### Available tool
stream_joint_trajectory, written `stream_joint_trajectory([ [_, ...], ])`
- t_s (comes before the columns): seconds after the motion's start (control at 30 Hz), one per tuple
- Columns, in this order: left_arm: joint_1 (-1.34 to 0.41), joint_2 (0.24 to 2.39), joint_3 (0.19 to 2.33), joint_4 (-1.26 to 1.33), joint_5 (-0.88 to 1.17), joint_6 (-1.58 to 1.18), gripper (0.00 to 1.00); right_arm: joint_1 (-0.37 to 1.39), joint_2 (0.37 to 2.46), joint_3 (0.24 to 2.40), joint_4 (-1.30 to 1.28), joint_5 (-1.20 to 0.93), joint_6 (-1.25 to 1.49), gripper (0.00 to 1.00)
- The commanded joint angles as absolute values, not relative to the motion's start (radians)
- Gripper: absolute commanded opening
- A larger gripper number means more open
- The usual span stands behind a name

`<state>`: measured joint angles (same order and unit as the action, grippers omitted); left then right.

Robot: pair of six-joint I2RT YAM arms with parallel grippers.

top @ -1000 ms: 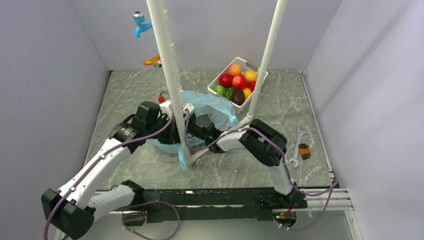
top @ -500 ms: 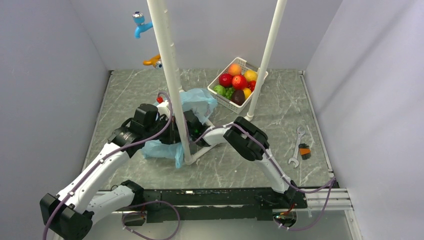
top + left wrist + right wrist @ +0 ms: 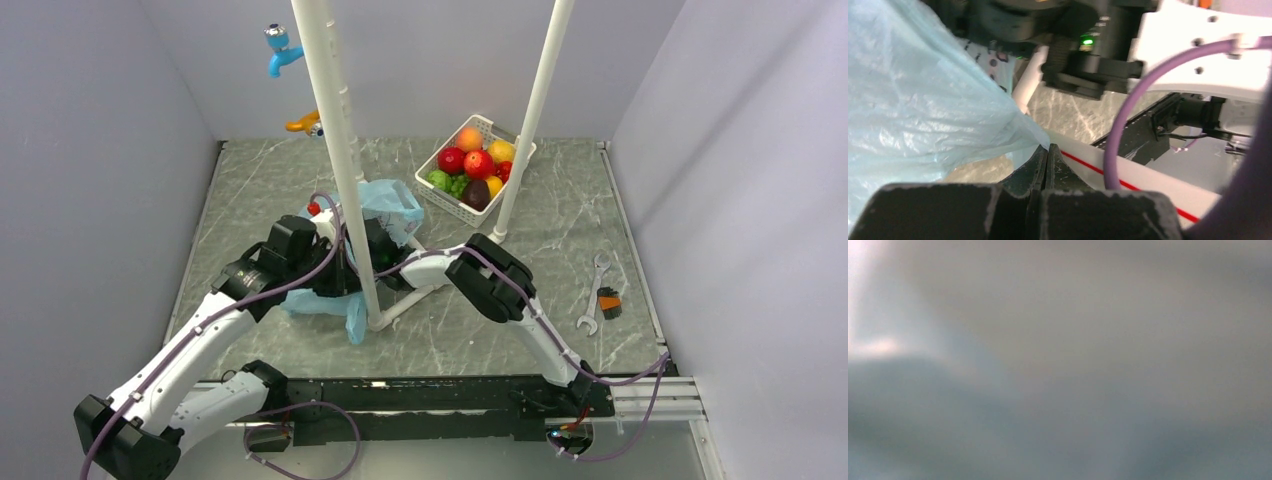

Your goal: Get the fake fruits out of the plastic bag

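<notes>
Left gripper [image 3: 1046, 156] fingers clenched, pinching an edge of the thin light-blue crinkly plastic bag [image 3: 923, 110], mid-table by the white pole [image 3: 345, 170]. Right gripper [image 3: 380, 245] buried in bag, wrist view blurred, can't tell its state. Fake fruits in the white basket; removal apparently all left.
</notes>
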<state>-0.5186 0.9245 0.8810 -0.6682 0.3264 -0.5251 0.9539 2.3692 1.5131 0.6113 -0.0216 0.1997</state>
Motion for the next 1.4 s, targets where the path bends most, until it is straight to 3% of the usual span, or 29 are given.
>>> stream_joint_trajectory([
  [0.0, -0.535, 0.916, 0.901, -0.815, 0.151, -0.609, 0.00, 0.929, 2.296, 1.391, 0.531, 0.313, 0.237, 0.68],
  [0.23, -0.535, 0.823, 0.820, -0.959, -0.143, -0.789, 0.00, 0.899, 2.154, 1.290, 0.557, 0.458, 0.236, 0.58],
  [0.4, -0.534, 0.812, 0.794, -0.920, -0.136, -0.759, 0.00, 0.895, 2.079, 1.217, 0.591, 0.387, 0.222, 0.58],
  [0.63, -0.535, 0.815, 0.826, -0.783, 0.018, -0.645, 0.00, 0.888, 2.099, 1.197, 0.743, -0.202, 0.178, 0.72],
  [0.9, -0.534, 0.839, 0.822, -0.764, 0.062, -0.629, 0.00, 0.892, 2.257, 1.361, 0.752, -0.343, 0.151, 0.99],
  [0.97, -0.534, 0.851, 0.819, -0.756, 0.075, -0.625, 0.00, 0.897, 2.299, 1.403, 0.756, -0.364, 0.145, 1.00],
  [1.2, -0.535, 0.910, 0.847, -0.753, 0.067, -0.605, 0.00, 0.961, 2.436, 1.602, 0.569, -0.203, 0.098, 1.00],
  [1.37, -0.535, 0.900, 0.862, -0.779, 0.026, -0.624, 0.00, 0.967, 2.433, 1.602, 0.431, 0.302, 0.255, 0.95],
])
